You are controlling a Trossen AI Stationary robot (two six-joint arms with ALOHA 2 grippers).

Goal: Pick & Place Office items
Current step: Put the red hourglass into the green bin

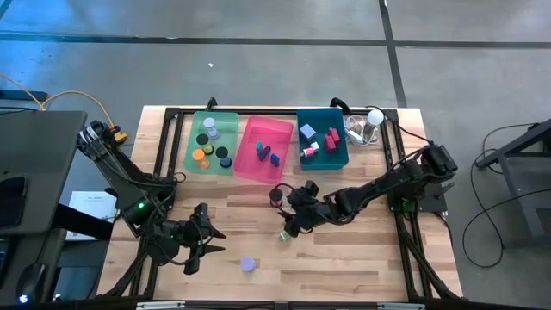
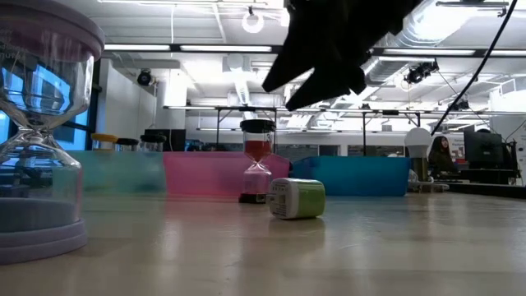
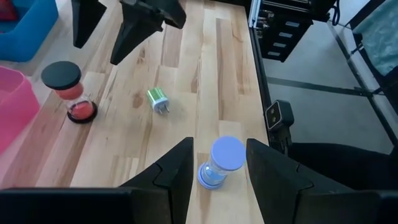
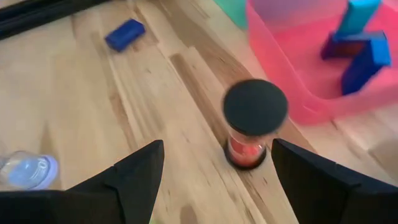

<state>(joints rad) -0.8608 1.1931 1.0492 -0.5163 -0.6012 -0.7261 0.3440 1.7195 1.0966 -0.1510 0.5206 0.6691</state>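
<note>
- Your worktop (image 1: 344, 267) carries three bins along its far edge: green bin (image 1: 200, 164), pink bin (image 1: 250, 168) and teal bin (image 1: 323, 159), each holding small pieces.
- Your right claw (image 1: 288, 226) hangs open above the worktop, empty, near the red sand timer (image 4: 252, 134) standing just in front of the pink bin.
- Your left claw (image 3: 217, 180) is open, its fingers well above the worktop, short of the lavender sand timer (image 3: 222, 163), not gripping.
- The green plug (image 3: 158, 99) lies between both timers.

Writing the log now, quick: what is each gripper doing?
Left gripper: open, empty, well above the worktop, short of the lavender sand timer.
Right gripper: open, empty, over the red sand timer.
</note>
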